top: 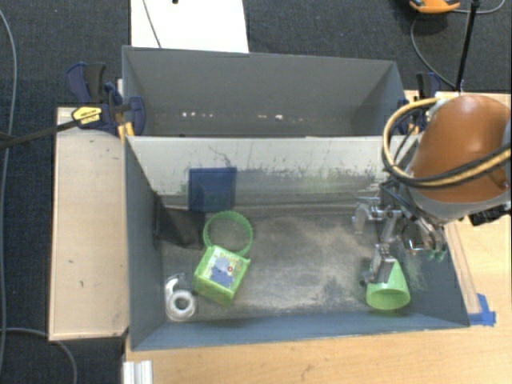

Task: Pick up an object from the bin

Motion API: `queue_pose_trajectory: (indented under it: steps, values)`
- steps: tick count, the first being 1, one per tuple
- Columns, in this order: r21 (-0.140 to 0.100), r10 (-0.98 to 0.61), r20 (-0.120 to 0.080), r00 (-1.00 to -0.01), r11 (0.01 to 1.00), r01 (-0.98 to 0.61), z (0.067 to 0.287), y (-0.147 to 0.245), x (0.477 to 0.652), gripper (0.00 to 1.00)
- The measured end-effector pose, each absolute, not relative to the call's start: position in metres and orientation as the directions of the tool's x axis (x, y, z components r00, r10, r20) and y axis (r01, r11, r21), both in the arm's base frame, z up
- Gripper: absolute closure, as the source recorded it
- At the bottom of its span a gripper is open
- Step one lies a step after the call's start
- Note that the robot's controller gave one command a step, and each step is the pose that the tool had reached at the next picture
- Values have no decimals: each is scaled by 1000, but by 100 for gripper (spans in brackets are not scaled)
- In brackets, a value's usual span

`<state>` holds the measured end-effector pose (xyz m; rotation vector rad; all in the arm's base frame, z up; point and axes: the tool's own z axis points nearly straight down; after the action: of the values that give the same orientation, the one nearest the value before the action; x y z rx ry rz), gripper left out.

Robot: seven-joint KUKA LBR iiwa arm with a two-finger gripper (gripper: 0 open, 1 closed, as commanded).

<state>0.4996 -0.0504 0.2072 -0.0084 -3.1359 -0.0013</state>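
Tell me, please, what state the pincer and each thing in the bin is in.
Pincer: lowered into the bin, right side, at the green cup; grip unclear.
Green cup: apparently on its side, front right.
Green ring: lying flat, left side.
Green cube: just in front of the ring, askew.
Blue block: against the back wall.
Clear roll: flat, front-left corner.

Small green cup [389, 289] at the near right corner of the bin [240, 94], right under my claw [378, 271].
It is light green plastic, tapered, and lies tilted on the grey floor. Its wider round end sits low toward the front wall and its narrower end points up and back to where my claw meets it. It is close to the right wall.
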Motion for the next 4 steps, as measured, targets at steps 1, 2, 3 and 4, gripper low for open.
queue_pose_trajectory:
  steps: [1,2,3,4]
  values:
    - [0,4,-3,-1000,1000,4,212,-50,501,0]
    - [1,-44,-5,-999,999,-44,204,-60,501,0]
    - [-2,-89,-7,-996,996,-89,161,-93,487,0]
    - [0,-96,-5,-995,995,-96,129,-105,489,0]
